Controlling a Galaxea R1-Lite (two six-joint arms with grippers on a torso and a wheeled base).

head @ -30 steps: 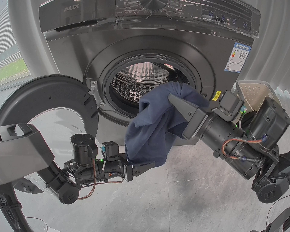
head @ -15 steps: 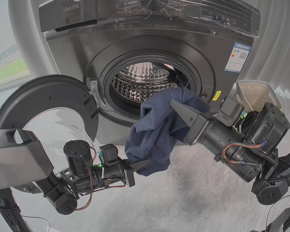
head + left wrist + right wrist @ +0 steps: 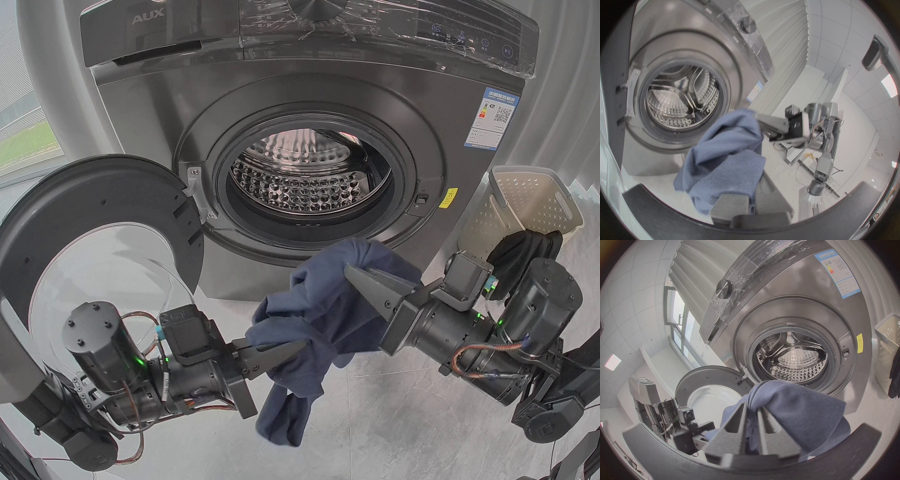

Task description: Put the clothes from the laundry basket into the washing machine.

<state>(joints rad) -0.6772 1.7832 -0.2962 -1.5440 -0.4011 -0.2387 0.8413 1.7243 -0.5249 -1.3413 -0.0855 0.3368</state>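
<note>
You have the blue garment [image 3: 325,306] pinched at two places. The right gripper [image 3: 353,275] is clamped on its upper fold and the left gripper [image 3: 294,347] on a lower bunch, so the bulk is gathered between two holds rather than hanging long from one. It hangs in the air in front of and below the drum opening [image 3: 306,181] of the washing machine [image 3: 156,112], not yet over the sill, with a tail drooping toward the floor [image 3: 406,406]. The door [image 3: 94,206] stands wide on the robot's left, leaving the mouth free. The laundry basket [image 3: 531,194] leans beside the machine on the right with a dark garment [image 3: 522,250] over its rim, probably the next load.
</note>
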